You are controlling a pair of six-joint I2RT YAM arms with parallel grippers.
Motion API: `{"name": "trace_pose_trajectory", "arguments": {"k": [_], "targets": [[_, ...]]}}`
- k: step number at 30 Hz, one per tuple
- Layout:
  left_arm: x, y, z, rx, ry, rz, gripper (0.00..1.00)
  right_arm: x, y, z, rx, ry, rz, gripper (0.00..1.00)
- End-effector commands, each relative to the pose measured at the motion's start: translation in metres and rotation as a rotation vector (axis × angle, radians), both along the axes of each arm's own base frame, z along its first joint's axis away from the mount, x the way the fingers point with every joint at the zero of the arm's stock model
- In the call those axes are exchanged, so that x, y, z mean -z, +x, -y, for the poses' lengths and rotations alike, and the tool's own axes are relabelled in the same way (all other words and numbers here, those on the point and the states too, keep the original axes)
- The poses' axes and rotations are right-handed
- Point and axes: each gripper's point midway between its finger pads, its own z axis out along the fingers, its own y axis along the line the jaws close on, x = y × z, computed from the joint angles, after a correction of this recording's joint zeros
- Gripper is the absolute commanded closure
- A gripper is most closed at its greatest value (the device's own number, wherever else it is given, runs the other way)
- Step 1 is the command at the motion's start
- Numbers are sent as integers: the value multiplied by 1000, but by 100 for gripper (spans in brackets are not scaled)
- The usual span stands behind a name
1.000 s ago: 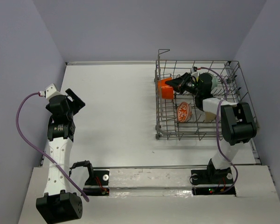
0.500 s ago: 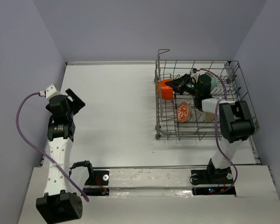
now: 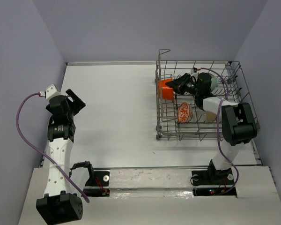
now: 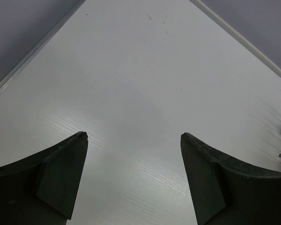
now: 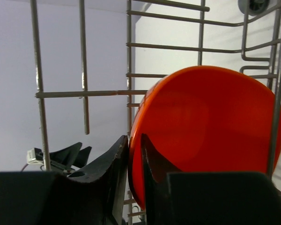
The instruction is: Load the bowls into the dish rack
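The grey wire dish rack (image 3: pixel 161 131) stands at the right of the table. My right gripper (image 3: pixel 174 86) reaches into it from the right and is shut on the rim of the orange-red bowl (image 3: pixel 165 90), which stands on edge against the rack's left wall. In the right wrist view the fingers pinch that bowl's (image 5: pixel 210 136) rim, one finger outside and one inside. A white bowl with red patterning (image 3: pixel 184 112) stands on edge in the rack, nearer me. A pale teal bowl (image 3: pixel 216 82) shows behind the right wrist. My left gripper (image 3: pixel 76 101) is open and empty over the left of the table.
The rack's upright wires (image 5: pixel 129 70) stand close round the orange-red bowl. The white table (image 3: pixel 112 103) lies between the two arms. Grey walls close in the sides and back.
My right wrist has shifted slightly inside the rack with the orange-red bowl still held against the left wall. The left arm has not moved.
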Motion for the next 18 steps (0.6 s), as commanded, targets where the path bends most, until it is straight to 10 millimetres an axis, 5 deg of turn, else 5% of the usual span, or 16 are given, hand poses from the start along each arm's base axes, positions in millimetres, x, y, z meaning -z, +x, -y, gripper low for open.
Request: {"name": "trace_pose_trajectory", "arguments": {"k": [1,18], "targets": [[-5,4,-2,1,9,34,11,10,-4,0,6,-110,-32,77],[-5,3,-2,1,9,34,11,21,-1,17,87,-253,-69,70]]}}
